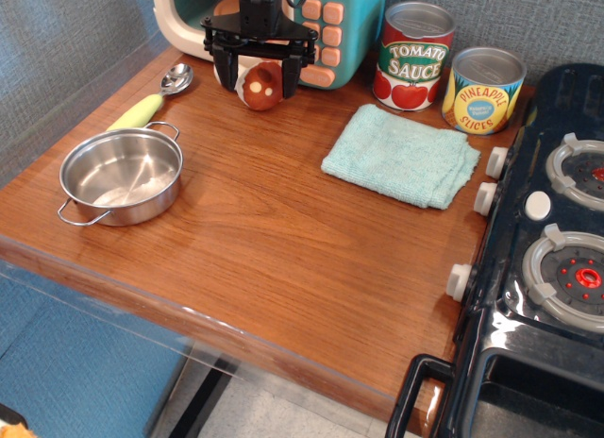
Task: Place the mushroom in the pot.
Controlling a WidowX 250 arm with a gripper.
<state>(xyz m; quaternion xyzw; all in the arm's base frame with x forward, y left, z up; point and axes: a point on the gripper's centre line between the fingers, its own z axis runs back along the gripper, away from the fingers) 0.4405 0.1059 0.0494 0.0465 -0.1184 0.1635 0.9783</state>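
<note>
Reddish-brown mushroom (pixel 261 86) sits between my spread fingers at the upper left of the frame, on the wooden counter (pixel 274 240).

My gripper (pixel 258 73) hangs over the mushroom with its black fingers apart, one on each side of the spotted cap; I cannot tell whether either finger touches it. Just behind stands a teal and cream toy appliance (pixel 321 23). My pot (pixel 121 176) rests well apart at the left of the frame, shiny and with nothing in it, and a yellow-handled spoon (pixel 151 100) lies just above its rim. At mid-right a light green cloth (pixel 401 156) lies below two cans, tomato sauce (pixel 414 56) and pineapple slices (pixel 483 90). A black toy stove (pixel 547 259) fills the right edge.
</note>
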